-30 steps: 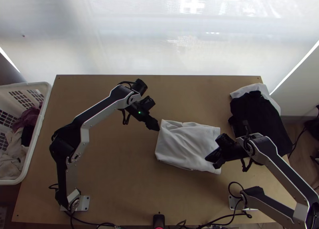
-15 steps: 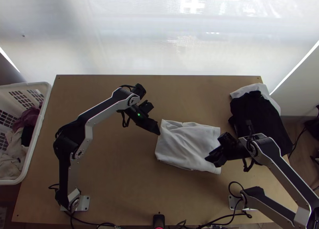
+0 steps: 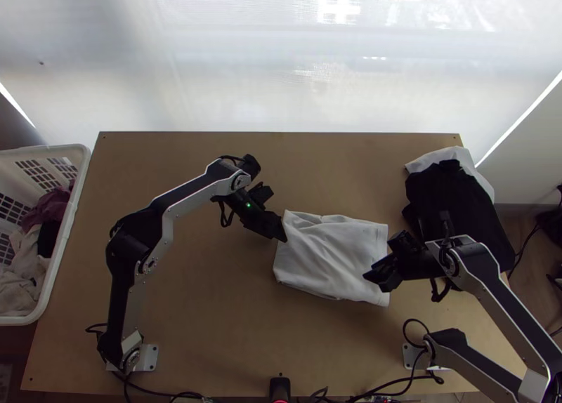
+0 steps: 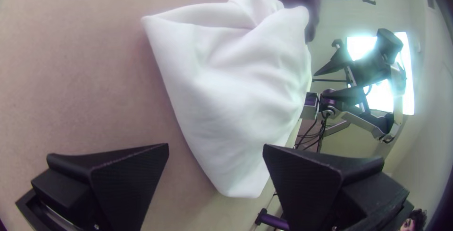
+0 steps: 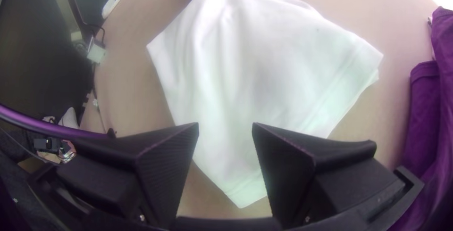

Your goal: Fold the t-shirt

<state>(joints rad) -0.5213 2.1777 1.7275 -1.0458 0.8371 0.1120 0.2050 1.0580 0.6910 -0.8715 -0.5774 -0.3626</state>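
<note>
Here's the shirt (image 3: 330,255), white, mid-desk (image 3: 211,319), gathered into a rough folded block with creases across its top, and both pincers are just above it! The left pincer (image 4: 215,146) hangs at the shirt's left edge, jaws well apart; the right pincer (image 5: 225,125) hangs over its right part, jaws parted too, nothing clamped in either. The danger, I'd say, is the pinch: close on the upper layer alone and it slides off the lower ones, and the block opens up. Go in too shallow at that left edge and the cloth could slip free; press too low and the tips may scrape the desk and bunch the hem. Then there's uneven pulling: one side leading the other would skew the block and deepen those creases. Now the room! Left of the shirt there's a broad run of wood before the basket (image 3: 68,227), and more of it on the far side and the near side, so a fold or a slide looks easiest those ways. The right is the tight side: the dark cloth (image 3: 456,213) lies beyond the shirt to the right and farther back, with the right arm (image 3: 485,269) close beside it, so a wide swing there could snag that pile.
</note>
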